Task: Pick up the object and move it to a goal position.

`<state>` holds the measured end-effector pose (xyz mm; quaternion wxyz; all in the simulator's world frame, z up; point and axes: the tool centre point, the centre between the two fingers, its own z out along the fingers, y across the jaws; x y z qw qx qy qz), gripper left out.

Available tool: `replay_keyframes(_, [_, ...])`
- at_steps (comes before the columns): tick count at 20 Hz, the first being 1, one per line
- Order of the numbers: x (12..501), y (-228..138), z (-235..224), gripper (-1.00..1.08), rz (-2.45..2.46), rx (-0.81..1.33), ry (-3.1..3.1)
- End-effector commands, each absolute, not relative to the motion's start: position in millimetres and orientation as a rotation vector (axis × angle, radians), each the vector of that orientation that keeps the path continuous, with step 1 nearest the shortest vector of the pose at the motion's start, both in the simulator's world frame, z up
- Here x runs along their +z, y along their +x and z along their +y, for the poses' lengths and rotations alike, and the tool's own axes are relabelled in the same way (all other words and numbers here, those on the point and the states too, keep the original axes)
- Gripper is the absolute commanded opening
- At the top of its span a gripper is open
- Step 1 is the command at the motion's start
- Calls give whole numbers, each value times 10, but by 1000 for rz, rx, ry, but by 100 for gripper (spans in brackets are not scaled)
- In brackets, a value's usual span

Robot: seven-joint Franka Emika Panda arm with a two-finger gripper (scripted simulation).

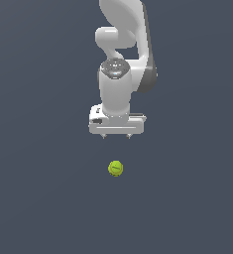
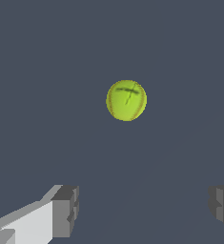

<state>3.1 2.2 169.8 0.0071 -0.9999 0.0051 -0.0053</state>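
Note:
A small yellow-green ball (image 1: 115, 168) with a thin dark seam lies on the dark grey floor, in the middle of the exterior view. It also shows in the wrist view (image 2: 126, 100). My gripper (image 1: 116, 136) hangs above the ball and a little behind it, apart from it. Its two fingers stand wide apart and hold nothing. In the wrist view the gripper (image 2: 144, 212) is open, with one pale finger (image 2: 61, 212) and the other finger (image 2: 223, 205) at the frame's edge, and the ball lies beyond the gap between them.
The white arm (image 1: 120, 59) rises behind the gripper to the upper edge of the exterior view. The flat dark grey floor (image 1: 38, 198) fills the rest of both views.

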Motion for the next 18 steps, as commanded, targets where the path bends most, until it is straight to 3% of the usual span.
replay_keyframes(1, [1698,31,22,100,16,-17,-3127])
replay_keyframes(18, [1807,220,87,100,-5,-85,-3134])
